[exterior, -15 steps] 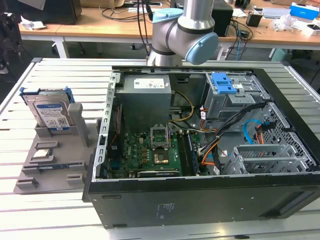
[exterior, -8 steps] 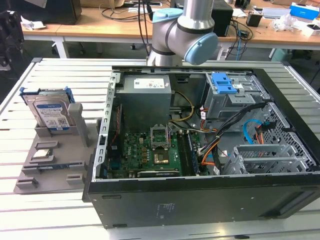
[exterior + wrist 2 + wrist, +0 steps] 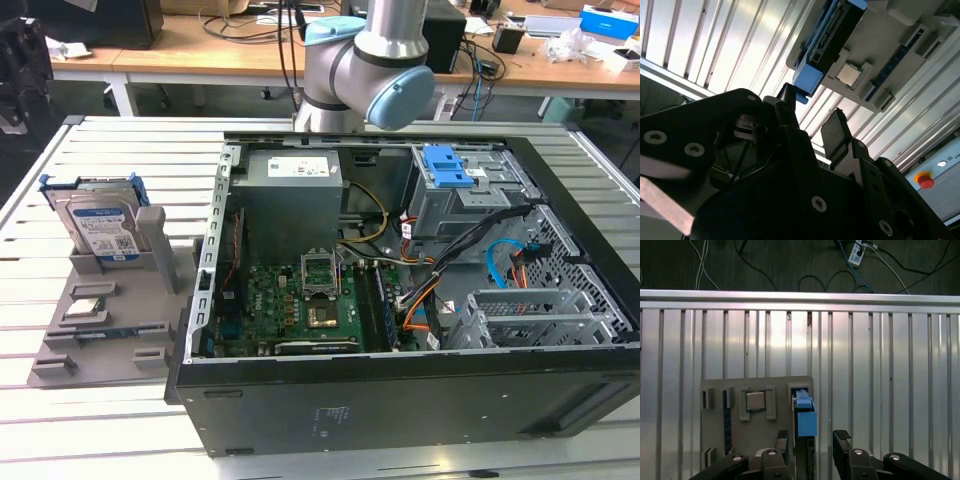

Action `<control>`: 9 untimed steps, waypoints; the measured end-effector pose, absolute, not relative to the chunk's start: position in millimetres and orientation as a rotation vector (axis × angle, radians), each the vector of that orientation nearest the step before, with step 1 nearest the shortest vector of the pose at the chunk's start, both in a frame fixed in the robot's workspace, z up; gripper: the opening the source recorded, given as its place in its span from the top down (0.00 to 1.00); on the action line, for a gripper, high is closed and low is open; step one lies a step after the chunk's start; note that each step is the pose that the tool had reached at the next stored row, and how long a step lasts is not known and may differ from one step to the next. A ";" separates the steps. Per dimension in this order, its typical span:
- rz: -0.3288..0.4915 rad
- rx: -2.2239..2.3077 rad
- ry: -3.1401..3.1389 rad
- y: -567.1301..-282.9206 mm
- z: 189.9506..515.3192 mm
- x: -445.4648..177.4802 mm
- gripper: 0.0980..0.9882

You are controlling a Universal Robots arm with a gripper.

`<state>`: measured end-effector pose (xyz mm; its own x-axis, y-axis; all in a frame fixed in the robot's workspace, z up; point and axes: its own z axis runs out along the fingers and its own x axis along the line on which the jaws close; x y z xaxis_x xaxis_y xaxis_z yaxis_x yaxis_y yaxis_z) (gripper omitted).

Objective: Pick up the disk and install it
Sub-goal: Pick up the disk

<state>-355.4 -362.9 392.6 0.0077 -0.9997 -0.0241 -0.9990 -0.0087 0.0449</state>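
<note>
Exterior view: disk (image 3: pixel 100 228) stands on edge in the grey holder (image 3: pixel 140 300) on the desk (image 3: pixel 100 430), at the exterior view's left, outside the open computer case (image 3: pixel 400 400). Not picked up, 0 steps done.
Second wrist view: gripper (image 3: pixel 812 107) jaws spread, empty.
First wrist view: jaws flank the disk's blue bracket (image 3: pixel 805 415); no contact seen.

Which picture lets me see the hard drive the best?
The exterior view: the disk stands upright in its grey holder, labelled face toward the camera. In both wrist views it appears edge-on, mostly its blue bracket.
</note>
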 end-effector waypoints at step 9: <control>-0.076 2.219 -2.201 -362.7 382.9 -355.4 0.57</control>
<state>-355.4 -362.7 382.9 0.0075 -0.9997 -0.0240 -0.9989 -0.0086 0.0451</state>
